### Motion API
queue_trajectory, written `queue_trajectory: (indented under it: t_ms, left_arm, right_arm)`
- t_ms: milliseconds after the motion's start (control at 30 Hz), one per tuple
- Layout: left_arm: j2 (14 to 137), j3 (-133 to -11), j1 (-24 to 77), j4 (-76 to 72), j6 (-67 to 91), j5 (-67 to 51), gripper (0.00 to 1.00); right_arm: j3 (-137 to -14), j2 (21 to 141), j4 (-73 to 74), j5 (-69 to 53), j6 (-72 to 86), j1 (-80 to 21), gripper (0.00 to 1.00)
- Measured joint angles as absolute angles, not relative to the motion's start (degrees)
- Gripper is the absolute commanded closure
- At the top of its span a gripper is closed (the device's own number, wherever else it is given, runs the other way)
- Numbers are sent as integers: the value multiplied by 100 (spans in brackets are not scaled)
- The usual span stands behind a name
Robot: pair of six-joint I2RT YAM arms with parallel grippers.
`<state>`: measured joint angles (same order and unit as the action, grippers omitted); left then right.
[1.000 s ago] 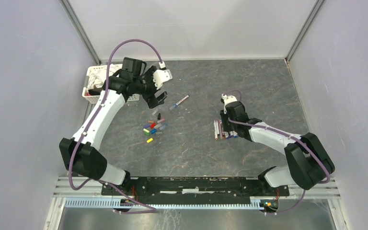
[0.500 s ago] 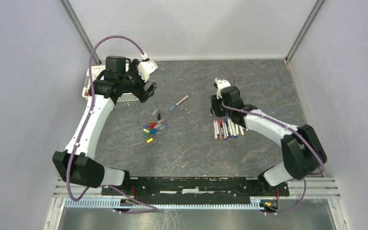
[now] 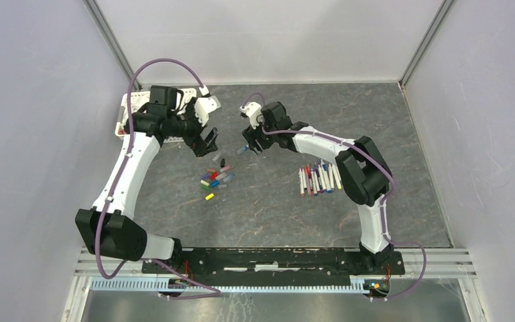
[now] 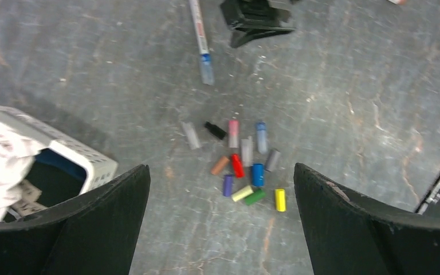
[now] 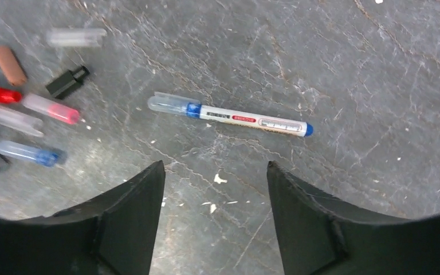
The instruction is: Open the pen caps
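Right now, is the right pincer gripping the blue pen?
No, the right pincer is open and the blue pen lies on the table, untouched.

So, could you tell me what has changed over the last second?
The right gripper left the row of pens and swung left; it now hovers open over the lone capped pen. The left gripper shifted only slightly, still open. Pens and loose caps stayed put.
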<state>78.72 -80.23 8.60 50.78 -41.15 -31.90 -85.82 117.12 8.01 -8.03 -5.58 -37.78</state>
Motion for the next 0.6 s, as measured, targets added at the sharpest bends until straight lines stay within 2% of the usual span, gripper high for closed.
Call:
queue_trajectory:
  t_ms: [100,333,600]
  left_arm:
    - [7900,-7953,860,5341,-4257,-3413,0]
    - [7891,-7865,860,5610,-4429,-3728,0]
    - [7714,-7865,860,5704,-4466,-3765,0]
  right_arm:
    - [-8803,11961,864,-1061,-980,-3723,25]
    - [-10794,13332,1245,-1911,-1494,-3492,25]
    - [-10353,13502,1420,-2620,-1597,-3269,25]
